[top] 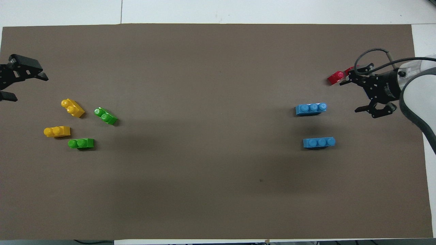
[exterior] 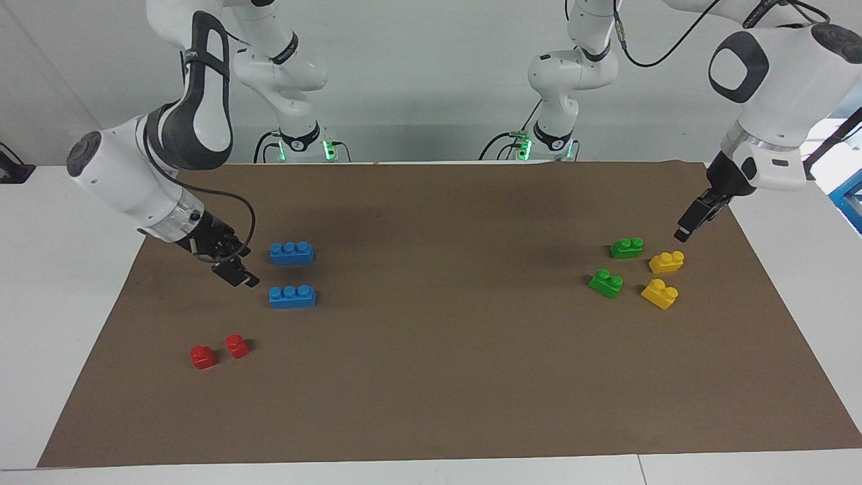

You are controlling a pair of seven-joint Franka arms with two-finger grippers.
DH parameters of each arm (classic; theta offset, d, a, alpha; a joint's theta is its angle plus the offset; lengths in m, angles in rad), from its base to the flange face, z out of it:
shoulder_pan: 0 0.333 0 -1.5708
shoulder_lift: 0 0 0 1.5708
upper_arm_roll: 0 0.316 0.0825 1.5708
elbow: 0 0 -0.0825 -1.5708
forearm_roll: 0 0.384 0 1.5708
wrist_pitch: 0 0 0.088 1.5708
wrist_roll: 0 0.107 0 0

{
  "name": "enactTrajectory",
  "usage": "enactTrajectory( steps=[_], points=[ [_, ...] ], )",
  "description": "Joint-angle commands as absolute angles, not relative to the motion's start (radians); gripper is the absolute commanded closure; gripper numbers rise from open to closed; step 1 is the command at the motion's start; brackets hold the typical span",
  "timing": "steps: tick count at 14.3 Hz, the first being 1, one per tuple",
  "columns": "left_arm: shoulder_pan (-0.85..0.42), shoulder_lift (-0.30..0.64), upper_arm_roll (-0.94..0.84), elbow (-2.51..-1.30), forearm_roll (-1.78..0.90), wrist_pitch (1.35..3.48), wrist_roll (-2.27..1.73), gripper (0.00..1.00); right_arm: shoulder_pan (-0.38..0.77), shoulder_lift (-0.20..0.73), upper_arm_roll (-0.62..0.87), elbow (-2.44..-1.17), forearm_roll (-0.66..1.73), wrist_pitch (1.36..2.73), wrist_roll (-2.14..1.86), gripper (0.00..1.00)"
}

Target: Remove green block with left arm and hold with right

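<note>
- Status: task not started, as far as I can judge. Nothing gripped, nothing lifted.
- Two green blocks, both loose on the brown mat (exterior: 431, 404), mid-right of the facing view: one (exterior: 626, 248) nearer the robots, other (exterior: 606, 283) farther from them. Overhead view shows them lower left of frame (top: 81, 143) and (top: 106, 116).
- Neither green block is joined to anything; each sits by itself, studs up. Can't tell which one the task means.
- Two yellow blocks (exterior: 667, 261) (exterior: 660, 294) just beside the greens, toward the left arm's end, apart from them.
- Left gripper (exterior: 683, 232): up in the air at right of the facing view, over the mat near the nearer green + yellow pair, touching nothing. Overhead view, left edge (top: 13, 86): fingers spread, empty.
- Right gripper (exterior: 237, 274): mid-left of the facing view, up in the air over the mat beside the two blue blocks (exterior: 291, 252) (exterior: 292, 296), well apart from the greens. Overhead view, right edge (top: 357, 95): fingers spread, empty.
- Two red blocks (exterior: 203, 357) (exterior: 237, 345) lower left of the facing view, not involved.
- Left to do, my read: all of it. Left gripper must come down + grab a green; right arm has the whole mat to cross before it can reach the greens.
</note>
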State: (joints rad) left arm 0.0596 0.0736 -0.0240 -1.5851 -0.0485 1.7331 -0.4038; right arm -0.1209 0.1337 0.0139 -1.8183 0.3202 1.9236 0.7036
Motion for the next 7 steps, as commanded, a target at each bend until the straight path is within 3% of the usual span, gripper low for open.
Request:
enactTrajectory(
  steps=[1, 7],
  points=[
    [0.068, 0.081, -0.012, -1.528, -0.038, 1.619, -0.226, 0.0, -0.123, 0.091, 0.037, -1.721, 0.172, 1.826, 0.487, 0.03],
    [0.054, 0.08, -0.02, -1.415, -0.003, 1.45, -0.06, 0.0, -0.123, -0.015, 0.044, -1.683, 0.054, 1.717, 0.126, 0.02]
  ],
)
